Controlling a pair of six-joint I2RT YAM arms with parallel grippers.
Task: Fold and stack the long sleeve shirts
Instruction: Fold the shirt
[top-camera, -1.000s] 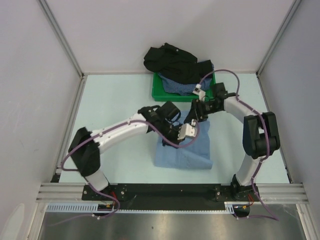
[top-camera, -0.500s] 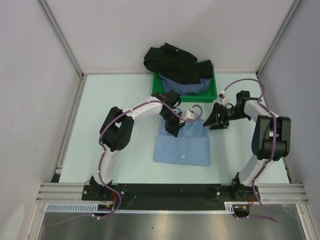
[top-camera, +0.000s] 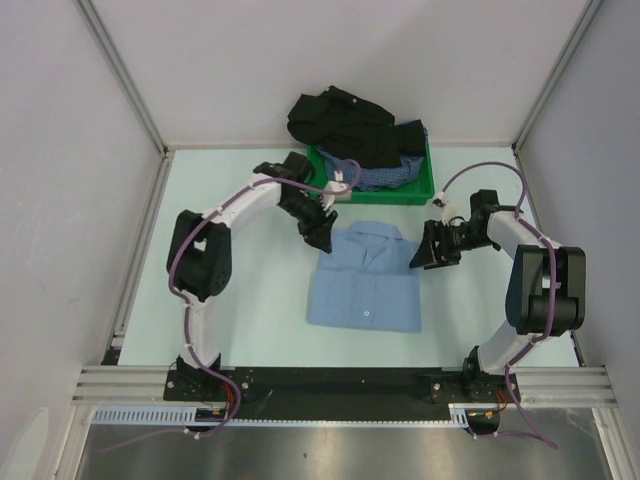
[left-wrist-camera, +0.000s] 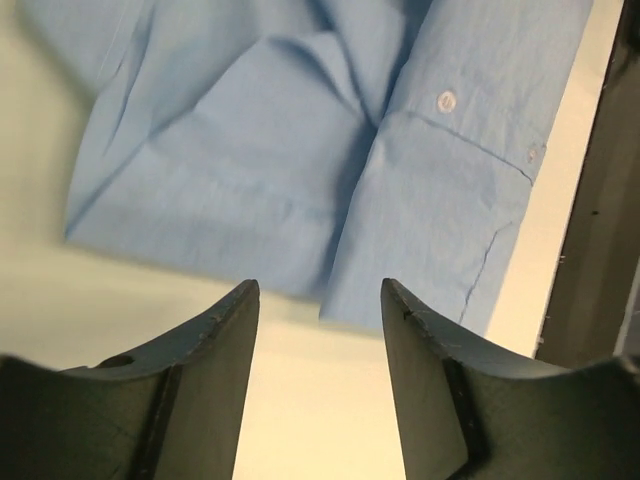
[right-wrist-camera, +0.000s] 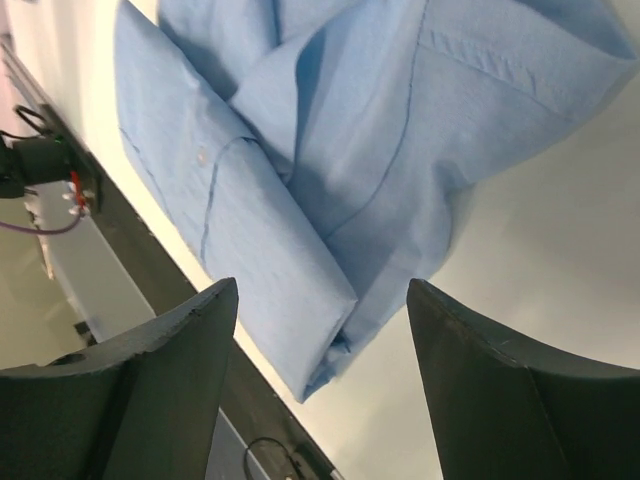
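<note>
1. The blue shirt (top-camera: 365, 290) is soft, plain, lightly creased cloth. It is folded into a flat rectangle, collar on top, with small white buttons down the front.
2. The black shirt (top-camera: 345, 120) is a limp, crumpled heap draped over the far rim of the tray (top-camera: 425, 192). The checked shirt (top-camera: 378, 176) lies bunched inside, under it.
3. The tray is hard, glossy green plastic, rectangular. The table (top-camera: 230, 290) is smooth, pale and matt.
4. The left gripper (left-wrist-camera: 318, 300) has dark, curved fingers standing moderately apart and holding nothing, with only bare table between them. The blue shirt's folded edge lies just beyond the tips.
5. The right gripper (right-wrist-camera: 320, 300) is spread wide and empty. A thick folded corner of the blue shirt shows in the gap between its fingers, beneath them. I cannot tell whether it touches.
6. From above, the blue shirt lies between the two grippers, the left at its collar-side corner and the right at its opposite edge. The other shirts are well beyond both.
</note>
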